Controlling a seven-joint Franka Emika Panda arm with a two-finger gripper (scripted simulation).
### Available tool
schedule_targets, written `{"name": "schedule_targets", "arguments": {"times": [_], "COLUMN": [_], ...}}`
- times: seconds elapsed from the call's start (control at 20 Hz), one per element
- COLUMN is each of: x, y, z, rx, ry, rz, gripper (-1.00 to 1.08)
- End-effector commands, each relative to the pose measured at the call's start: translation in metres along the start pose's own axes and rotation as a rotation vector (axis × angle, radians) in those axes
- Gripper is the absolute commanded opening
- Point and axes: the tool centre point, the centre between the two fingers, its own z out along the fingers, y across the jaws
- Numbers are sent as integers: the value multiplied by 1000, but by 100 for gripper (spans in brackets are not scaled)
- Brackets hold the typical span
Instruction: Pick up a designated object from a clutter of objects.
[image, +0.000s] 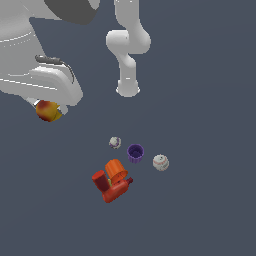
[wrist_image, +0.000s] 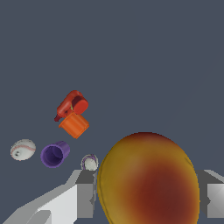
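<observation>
Dark slate-blue tabletop (image: 200, 210) under everything. End effector (image: 50, 107) raised at the exterior view's left, closed on the yellow-red ball (wrist_image: 146, 179), well clear of the clutter. Below: greyish ball (image: 115, 142), purple cup (image: 135, 153), white ball (image: 160, 162), orange cup (image: 116, 170) tipped against red blocky pieces (image: 112, 189).

Open grey floor (image: 200, 210) surrounds a tight cluster: purple cup (image: 135, 153) at centre, grey ball (image: 115, 142) at ten o'clock, white ball (image: 160, 162) at four, orange cup (image: 116, 170) and red blocks (image: 112, 189) at seven.
</observation>
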Motion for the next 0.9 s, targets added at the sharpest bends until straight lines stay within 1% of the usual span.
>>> {"name": "schedule_targets", "arguments": {"times": [0.0,0.2,0.4,0.85], "x": [1,3,5,7], "y": [-1,-1,-2,-2], "z": [-22,-47,-64,-77], "rx": [0,0,0,0], "ry": [-1,-1,-1,-1], "rz": [0,0,0,-1], "gripper": [-100,-100,-100,-100]}}
